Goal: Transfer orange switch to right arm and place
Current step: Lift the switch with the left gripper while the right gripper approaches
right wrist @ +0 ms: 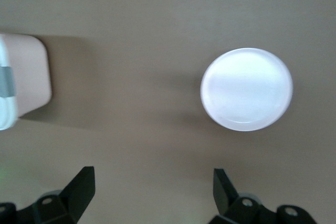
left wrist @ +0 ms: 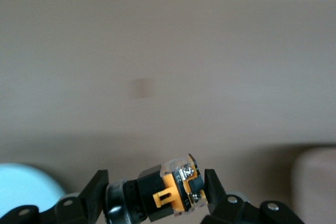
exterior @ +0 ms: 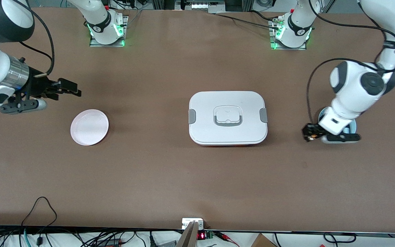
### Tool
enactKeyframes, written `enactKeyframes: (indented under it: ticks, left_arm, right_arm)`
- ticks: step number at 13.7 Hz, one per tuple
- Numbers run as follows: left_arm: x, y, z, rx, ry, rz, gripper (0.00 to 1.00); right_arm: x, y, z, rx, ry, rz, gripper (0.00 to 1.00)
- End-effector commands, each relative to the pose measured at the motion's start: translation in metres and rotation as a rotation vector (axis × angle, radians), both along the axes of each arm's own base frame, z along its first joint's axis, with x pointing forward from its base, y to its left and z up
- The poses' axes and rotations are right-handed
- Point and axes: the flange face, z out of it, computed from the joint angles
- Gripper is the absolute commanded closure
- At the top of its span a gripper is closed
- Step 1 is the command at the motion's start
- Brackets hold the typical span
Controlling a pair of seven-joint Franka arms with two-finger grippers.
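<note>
1. From my remote seat: the left gripper [exterior: 310,132] hangs in the air at the left arm's end of the table, just beside a pale blue dish [exterior: 353,125] that the arm's wrist mostly hides.
2. Left wrist view: the left gripper's [left wrist: 156,195] fingers [left wrist: 212,188] are clamped on the orange switch [left wrist: 167,193], one finger at each end. The switch lies sideways in the grip; I see its black body, an orange block and a clear part with small metal screws.
3. Front view shows the switch [exterior: 309,137] only as a dark speck with an orange glint at the fingertips. It does not touch the table.
4. The blue dish [left wrist: 23,187] shows at the edge of the left wrist view, beside the gripper.
5. The right gripper [exterior: 68,87] hangs in the air at the right arm's end of the table, over bare tabletop near a pink plate [exterior: 89,127].
6. Right wrist view: the right gripper's [right wrist: 154,190] fingers [right wrist: 83,186] stand wide apart with nothing between them. The pink plate [right wrist: 247,88] lies bare.
7. A white lidded box [exterior: 227,118] with grey side clips and a grey handle sits mid-table, between plate and dish, well apart from both. Its corner [right wrist: 21,80] shows in the right wrist view.
</note>
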Motion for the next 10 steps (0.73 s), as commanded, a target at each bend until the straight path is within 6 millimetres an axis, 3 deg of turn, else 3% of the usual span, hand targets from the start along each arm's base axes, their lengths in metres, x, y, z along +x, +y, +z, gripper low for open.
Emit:
enactKeyframes:
  ticks: [1,2,5,10]
  left_arm:
    - [0.001,-0.057,0.028,-0.099,-0.024,-0.085,1.0]
    - [-0.003,-0.081,0.033,-0.135,-0.024,-0.12,1.0]
    - [0.006,-0.118,0.059,-0.207,-0.042,-0.23,1.0]
    - [0.009,-0.159,0.093,-0.517,-0.136,-0.384,1.0]
  right_arm:
    - [0.007,0.025,-0.012,0.095,0.028,0.006,0.0]
    - [0.007,0.034,-0.012,0.178,0.04,-0.014,0.0]
    - [0.016,0.063,-0.028,0.438,0.092,-0.066,0.0]
    - [0.028,0.11,-0.059,0.965,0.171,-0.182,0.0]
